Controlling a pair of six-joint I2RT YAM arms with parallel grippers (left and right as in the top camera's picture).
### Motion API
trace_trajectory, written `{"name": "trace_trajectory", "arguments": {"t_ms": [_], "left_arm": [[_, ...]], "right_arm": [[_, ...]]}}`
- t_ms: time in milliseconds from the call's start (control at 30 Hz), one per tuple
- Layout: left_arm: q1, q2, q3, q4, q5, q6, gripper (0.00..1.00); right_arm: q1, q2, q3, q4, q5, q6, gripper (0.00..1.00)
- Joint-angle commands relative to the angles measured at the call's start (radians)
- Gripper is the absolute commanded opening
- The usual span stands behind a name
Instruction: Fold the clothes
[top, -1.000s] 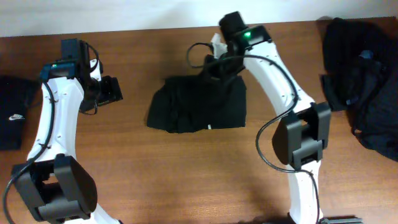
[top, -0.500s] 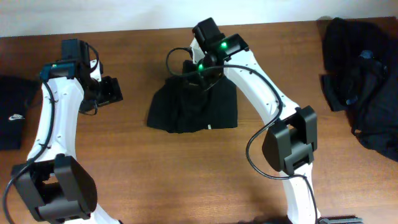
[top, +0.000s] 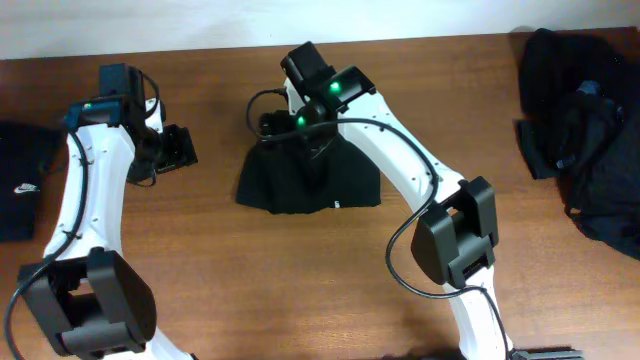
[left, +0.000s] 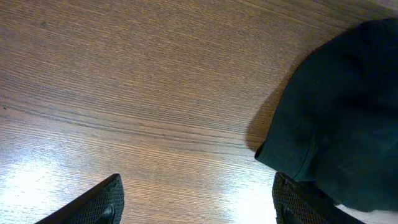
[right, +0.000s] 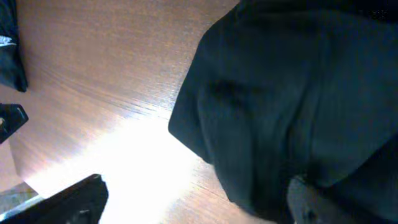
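Note:
A black garment (top: 310, 175), folded into a rough trapezoid, lies mid-table. My right gripper (top: 272, 123) hovers at its far left corner. In the right wrist view that gripper (right: 193, 202) is open, jaws wide apart. One finger (right: 71, 199) is over bare, glaring wood and the other (right: 317, 202) is over the dark cloth (right: 292, 93). No cloth is pinched. My left gripper (top: 176, 148) hangs left of the garment. In its own view it (left: 199, 205) is open over bare wood, with the garment's edge (left: 342, 106) at the right.
A heap of black clothes (top: 585, 130) sits at the table's right end. Another black garment with a small white logo (top: 20, 188) lies at the left edge. The table's far edge meets a white wall (top: 200, 20).
My right arm swept left along the garment's far edge, drawing cloth over so the piece is narrower, then its jaws went from shut to wide open. The left arm stayed still.

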Motion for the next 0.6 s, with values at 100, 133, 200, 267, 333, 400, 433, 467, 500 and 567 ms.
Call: {"name": "trace_trajectory", "arguments": {"t_ms": [100, 133, 200, 267, 333, 400, 433, 467, 500, 567], "left_arm": [[0.004, -0.022, 0.013, 0.0, -0.002, -0.002, 0.76], [0.003, -0.022, 0.013, 0.004, 0.019, -0.002, 0.76], [0.003, -0.022, 0.013, 0.017, 0.08, -0.002, 0.75], [0.003, -0.023, 0.014, 0.033, 0.157, -0.001, 0.67], [0.003, -0.023, 0.018, 0.047, 0.263, 0.016, 0.43], [-0.002, -0.023, 0.021, 0.066, 0.404, 0.078, 0.11], [-0.007, -0.023, 0.023, 0.076, 0.458, 0.097, 0.01], [-0.014, -0.023, 0.023, 0.082, 0.485, 0.1, 0.01], [-0.025, -0.023, 0.023, 0.089, 0.494, 0.1, 0.01], [-0.054, -0.023, 0.023, 0.099, 0.486, 0.103, 0.01]], "right_arm": [[0.004, -0.026, 0.019, 0.027, -0.046, -0.105, 0.99], [0.002, -0.026, 0.02, 0.032, -0.074, -0.129, 0.99], [-0.011, -0.027, 0.021, 0.036, -0.124, -0.166, 0.99], [-0.034, -0.029, 0.022, 0.028, -0.14, -0.173, 0.99], [-0.065, -0.031, 0.022, 0.005, -0.138, -0.173, 0.99], [-0.11, -0.032, 0.022, -0.04, -0.138, -0.173, 0.99], [-0.132, -0.032, 0.022, -0.066, -0.138, -0.173, 1.0], [-0.154, -0.032, 0.022, -0.093, -0.137, -0.183, 0.94], [-0.174, -0.032, 0.021, -0.119, -0.137, -0.205, 0.88], [-0.209, -0.032, 0.021, -0.169, -0.13, -0.254, 0.78]]}}
